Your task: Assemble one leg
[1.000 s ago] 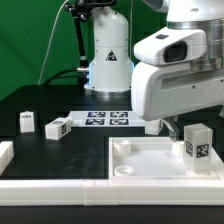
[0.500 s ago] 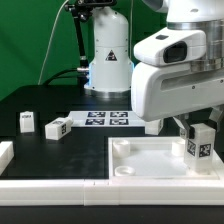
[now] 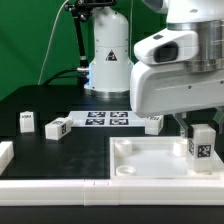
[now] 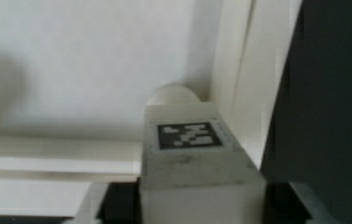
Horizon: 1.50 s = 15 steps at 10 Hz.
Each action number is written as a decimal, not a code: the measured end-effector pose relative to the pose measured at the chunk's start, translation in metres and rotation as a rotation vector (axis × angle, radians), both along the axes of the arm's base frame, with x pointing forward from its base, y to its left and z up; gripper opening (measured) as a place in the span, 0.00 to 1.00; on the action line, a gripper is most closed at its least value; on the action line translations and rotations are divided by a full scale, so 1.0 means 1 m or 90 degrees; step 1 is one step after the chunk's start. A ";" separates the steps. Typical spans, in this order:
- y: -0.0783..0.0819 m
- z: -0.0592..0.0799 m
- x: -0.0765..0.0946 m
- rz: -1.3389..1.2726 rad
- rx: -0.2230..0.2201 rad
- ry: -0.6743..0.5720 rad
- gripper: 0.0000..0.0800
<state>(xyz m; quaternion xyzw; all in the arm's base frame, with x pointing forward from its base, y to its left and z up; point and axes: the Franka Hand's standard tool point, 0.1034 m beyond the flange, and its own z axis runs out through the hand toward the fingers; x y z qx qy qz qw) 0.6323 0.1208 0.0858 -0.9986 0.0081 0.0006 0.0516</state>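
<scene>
My gripper (image 3: pixel 200 132) is shut on a leg (image 3: pixel 201 144), a small white block with a black-and-white tag, and holds it upright over the near right corner of the large white tray (image 3: pixel 150 166). In the wrist view the leg (image 4: pixel 194 140) sits between the dark fingers (image 4: pixel 120 203) of the gripper (image 4: pixel 199 206), its end at a round corner socket (image 4: pixel 176 95) of the tray (image 4: pixel 66 60). Three more legs lie on the black table: one (image 3: pixel 26 122) and a second (image 3: pixel 58 127) at the exterior view's left, the third (image 3: pixel 153 123) behind the tray.
The marker board (image 3: pixel 105 119) lies behind the tray. A white block (image 3: pixel 5 152) sits at the left edge and a long white rail (image 3: pixel 55 190) runs along the front. The robot base (image 3: pixel 108 55) stands at the back.
The held leg has shifted slightly toward the exterior view's right. The hand has moved a little, and the leg behind the tray shows more.
</scene>
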 end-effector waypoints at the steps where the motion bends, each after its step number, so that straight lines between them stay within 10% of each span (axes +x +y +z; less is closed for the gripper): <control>1: 0.000 0.000 0.000 -0.072 0.002 -0.001 0.36; 9: 0.006 0.000 -0.002 -0.601 0.008 0.032 0.36; 13: 0.005 -0.001 -0.002 -0.425 0.002 0.014 0.78; 15: 0.005 -0.002 -0.003 -0.256 -0.009 -0.004 0.80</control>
